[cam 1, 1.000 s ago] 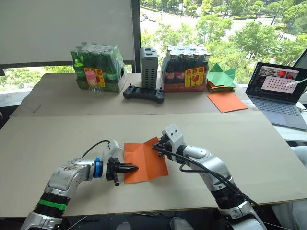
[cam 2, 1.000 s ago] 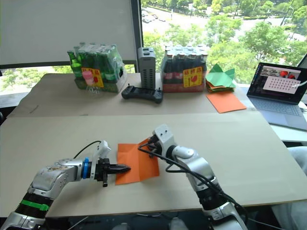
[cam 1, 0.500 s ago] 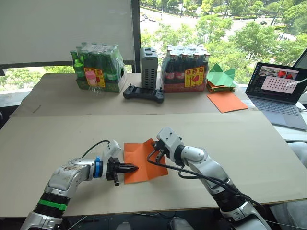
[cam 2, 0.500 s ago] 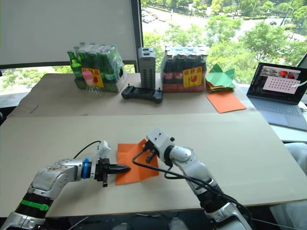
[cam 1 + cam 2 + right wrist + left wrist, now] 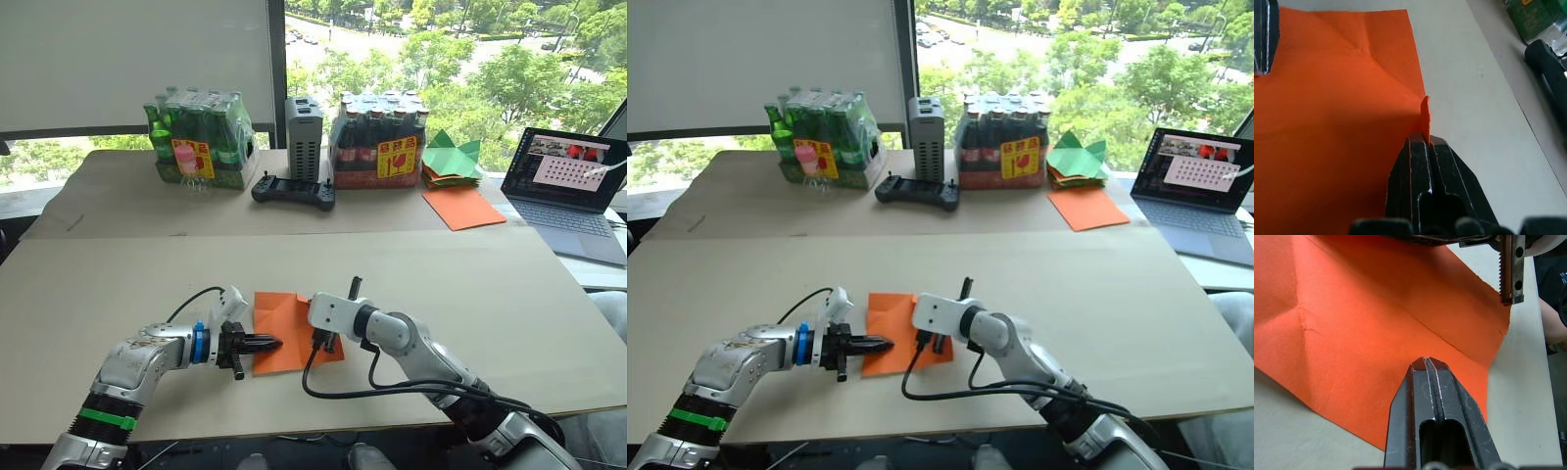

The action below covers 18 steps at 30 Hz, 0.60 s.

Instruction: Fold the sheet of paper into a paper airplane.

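A: Now, nearest items first, please.

B: Item one, left gripper (image 5: 266, 343): fingers pressed together, tips resting on the near-left part of the sheet, pinning it; nothing held between them. Item two, sheet of paper (image 5: 286, 328): bright orange, creased, lying on the near table (image 5: 118, 284) between the two arms; mostly flat, one edge lifted. Item three, right gripper (image 5: 1425, 139): fingers closed on a thin raised lip of that sheet's edge.

A: Handling notes?

B: Judged light, limp and easily torn; likely to slide on the smooth board unless pinned; best taken at an edge or corner, with the crease pressed down afterwards.

A: Changes against the record of a second ago?

B: Right arm has shifted slightly over the sheet, its wrist now turned sideways; the flap it carries lies flatter across the paper; left gripper keeps its place.

A: Farther stock?

B: Game controller (image 5: 293, 190); grey box (image 5: 303, 137); green bottle pack (image 5: 199, 137); dark bottle pack (image 5: 379, 140); smooth orange sheet (image 5: 463, 208); green paper pieces (image 5: 452, 159); laptop (image 5: 571, 186).
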Motion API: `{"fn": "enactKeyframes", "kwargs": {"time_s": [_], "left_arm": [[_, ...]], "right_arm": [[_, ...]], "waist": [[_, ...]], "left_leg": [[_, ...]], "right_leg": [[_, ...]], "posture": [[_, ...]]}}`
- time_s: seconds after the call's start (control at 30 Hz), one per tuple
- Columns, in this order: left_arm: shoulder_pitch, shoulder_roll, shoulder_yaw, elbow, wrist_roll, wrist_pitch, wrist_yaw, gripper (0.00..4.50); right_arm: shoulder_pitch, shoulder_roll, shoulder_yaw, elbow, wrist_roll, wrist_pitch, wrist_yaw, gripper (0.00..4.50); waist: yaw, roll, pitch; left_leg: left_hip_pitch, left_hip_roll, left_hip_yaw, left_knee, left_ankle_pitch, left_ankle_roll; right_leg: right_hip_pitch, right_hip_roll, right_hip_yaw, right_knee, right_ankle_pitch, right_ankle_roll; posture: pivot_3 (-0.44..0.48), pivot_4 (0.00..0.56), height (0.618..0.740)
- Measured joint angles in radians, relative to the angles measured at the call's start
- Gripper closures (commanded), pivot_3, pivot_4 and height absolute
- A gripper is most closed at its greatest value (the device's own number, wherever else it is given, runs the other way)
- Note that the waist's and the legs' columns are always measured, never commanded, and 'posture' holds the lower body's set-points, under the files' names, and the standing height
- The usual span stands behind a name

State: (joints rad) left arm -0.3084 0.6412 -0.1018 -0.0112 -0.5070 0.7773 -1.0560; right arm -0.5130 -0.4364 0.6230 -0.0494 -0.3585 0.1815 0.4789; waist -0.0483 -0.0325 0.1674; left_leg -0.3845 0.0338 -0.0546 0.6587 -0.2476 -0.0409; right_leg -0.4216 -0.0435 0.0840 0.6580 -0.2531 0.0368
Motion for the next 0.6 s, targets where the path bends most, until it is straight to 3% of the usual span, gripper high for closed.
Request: {"fn": "enactKeyframes", "kwargs": {"time_s": [0.3,0.6], "left_arm": [[-0.029,-0.042,0.023,0.01,-0.012,0.051,0.063,4.5],[-0.188,-0.099,0.197,0.037,-0.13,0.225,0.197,4.5]], "right_arm": [[-0.067,-0.027,0.066,0.111,-0.228,-0.223,-0.029,4.44],[-0.062,-0.005,0.042,0.122,-0.267,-0.267,0.003,4.44]], "waist": [[0.001,0.0,0.0],[-0.003,-0.001,0.0]], "left_leg": [[0.001,0.0,0.0,0.001,0.0,0.0],[0.001,0.0,-0.001,0.001,0.0,0.0]], "right_leg": [[0.001,0.0,0.0,0.001,0.0,0.0],[0.001,0.0,0.0,0.001,0.0,-0.001]], "posture": [[0.0,0.15,0.74],[0.0,0.15,0.74]]}}
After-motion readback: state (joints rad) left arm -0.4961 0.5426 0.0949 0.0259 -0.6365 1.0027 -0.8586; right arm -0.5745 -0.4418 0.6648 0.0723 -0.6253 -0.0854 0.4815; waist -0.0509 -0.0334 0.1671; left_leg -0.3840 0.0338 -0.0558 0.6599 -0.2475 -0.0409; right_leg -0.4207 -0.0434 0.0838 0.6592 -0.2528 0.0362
